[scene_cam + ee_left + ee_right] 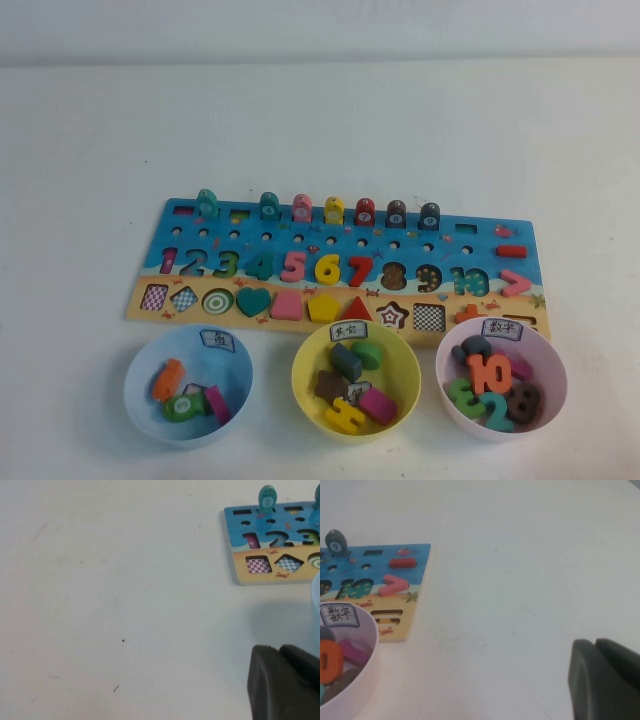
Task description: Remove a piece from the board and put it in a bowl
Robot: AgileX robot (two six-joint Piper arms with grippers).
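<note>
High view, board: the board [345,262] lay flat on the white table [320,120], blue along its far part and tan along its near strip, with coloured numbers across the middle.
High view, piece: the dark brown piece [396,213] stood upright in the far row of the board, between a red piece [365,212] and a blackish-grey piece [429,215].
High view, bowls: a light blue bowl [150,352] sat just in front of the board's left end, a yellow bowl [312,350] in front of its middle and a pink bowl [548,362] in front of its right end; all three held small coloured pieces.
High view, arms: neither arm showed here.
Left wrist view, left gripper: only a dark part of the left gripper [285,682] showed at the picture's edge, above bare table to the left of the board's left end; whether its fingers were spread or pressed together, I cannot tell.
Left wrist view, board: the board's left corner showed, with a teal piece [267,498] standing on it.
Right wrist view, right gripper: a dark part of the right gripper [605,677] showed over bare table to the right of the board and pink bowl; spread or pressed together, I cannot tell.
Right wrist view, board: its right end showed, with the blackish-grey piece upright.
</note>
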